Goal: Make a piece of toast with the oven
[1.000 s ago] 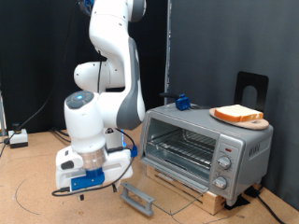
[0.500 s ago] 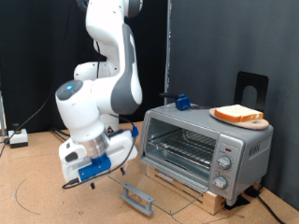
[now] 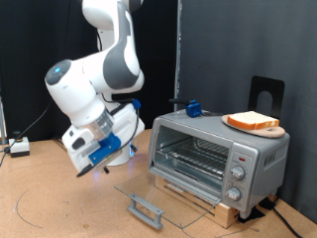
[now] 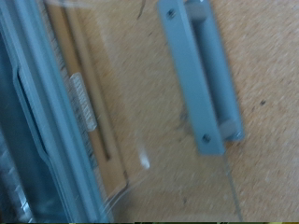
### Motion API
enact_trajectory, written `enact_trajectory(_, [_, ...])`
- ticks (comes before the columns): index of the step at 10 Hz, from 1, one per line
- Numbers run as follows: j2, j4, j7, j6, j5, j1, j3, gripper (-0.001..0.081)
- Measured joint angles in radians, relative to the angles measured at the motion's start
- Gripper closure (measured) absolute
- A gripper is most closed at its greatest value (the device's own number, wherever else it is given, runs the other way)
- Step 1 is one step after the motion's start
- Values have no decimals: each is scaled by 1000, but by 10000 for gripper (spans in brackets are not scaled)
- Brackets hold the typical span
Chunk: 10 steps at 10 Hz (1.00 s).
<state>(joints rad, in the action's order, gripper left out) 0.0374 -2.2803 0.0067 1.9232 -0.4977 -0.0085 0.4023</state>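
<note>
The silver-grey oven (image 3: 213,154) stands at the exterior view's right with its glass door (image 3: 163,198) folded down flat, the handle (image 3: 146,210) at the door's front edge, and the wire rack visible inside. The piece of toast (image 3: 252,121) lies on a round wooden board (image 3: 269,131) on top of the oven. My gripper (image 3: 79,169) hangs in the air to the left of the open door, tilted, touching nothing. The wrist view looks down on the glass door (image 4: 140,112) and its grey handle (image 4: 196,75); no fingers show there.
Two round knobs (image 3: 238,176) sit on the oven's right front. A blue object (image 3: 193,108) is on top of the oven and a black stand (image 3: 265,94) is behind it. The oven rests on a wooden base (image 3: 203,205). Cables and a small box (image 3: 18,148) lie at far left.
The arm has lifted and swung up and to the left, away from the door handle. The door stays open and flat; the toast has not moved.
</note>
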Motion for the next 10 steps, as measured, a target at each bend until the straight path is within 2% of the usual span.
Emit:
enact_trajectory(2, [-61, 0, -5, -73, 39, -8, 10, -3])
enact_trajectory(4, [-126, -23, -2, -90, 56, -15, 14, -3])
enact_trajectory(5, [-122, -23, -2, -90, 56, -15, 14, -3])
enact_trajectory(6, [-123, -21, -63, -122, 2, -11, 12, -3])
enact_trajectory(8, [-146, -12, -265, -247, -115, 0, 6, -3])
enact_trajectory(10, [-177, -1, -464, -370, -132, 13, 0, -3])
